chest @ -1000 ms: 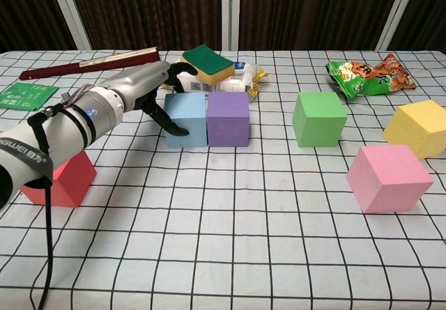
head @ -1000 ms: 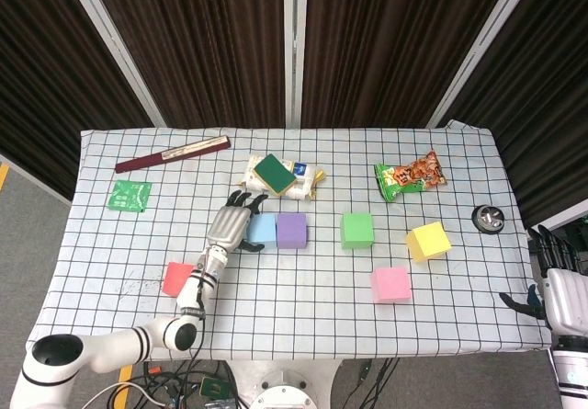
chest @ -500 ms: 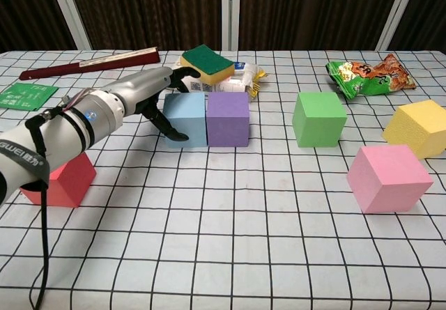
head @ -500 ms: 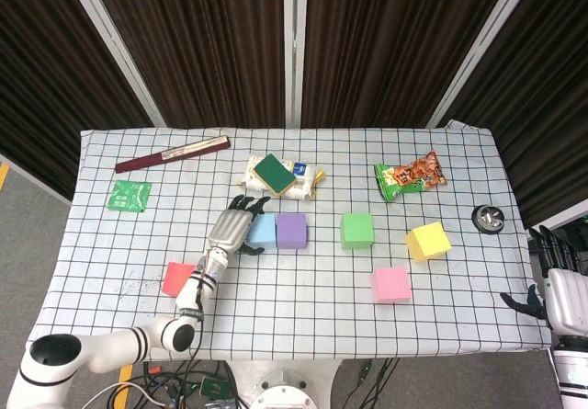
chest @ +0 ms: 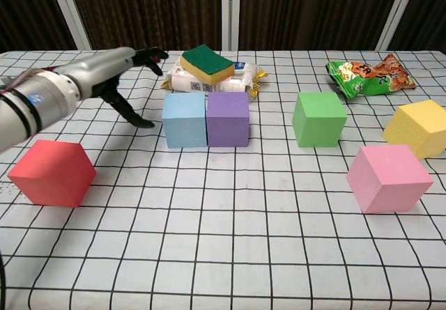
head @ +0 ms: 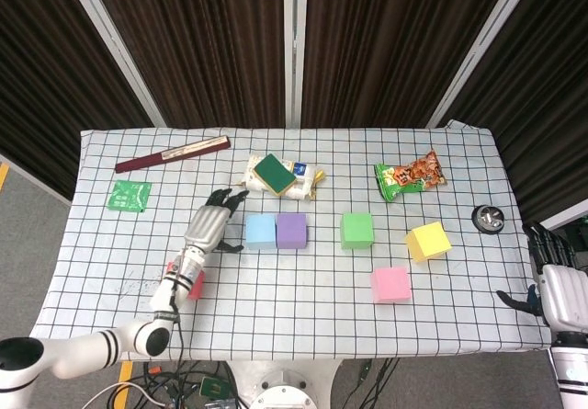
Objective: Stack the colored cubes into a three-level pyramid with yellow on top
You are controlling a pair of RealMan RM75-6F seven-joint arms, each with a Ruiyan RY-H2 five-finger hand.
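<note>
Six cubes sit singly on the checked table (chest: 230,254), none stacked. Nearest are the red cube (chest: 52,172) and pink cube (chest: 388,177). Behind them stand the blue cube (chest: 185,119) touching the purple cube (chest: 228,118), then the green cube (chest: 318,118) and yellow cube (chest: 420,128). The left hand (chest: 122,70) hovers empty beside blue, fingers spread. The right hand (head: 554,288) hangs off the table's edge, fingers spread, empty. Farthest: one sponge (chest: 205,60) atop a packet (chest: 212,81).

The head view looks steeply down from above and takes in the whole checked worktop (head: 303,280), back to the dark curtains. The chest view sits low and close at the near edge, facing across the worktop (chest: 230,254). Both views share the cubes.
</note>
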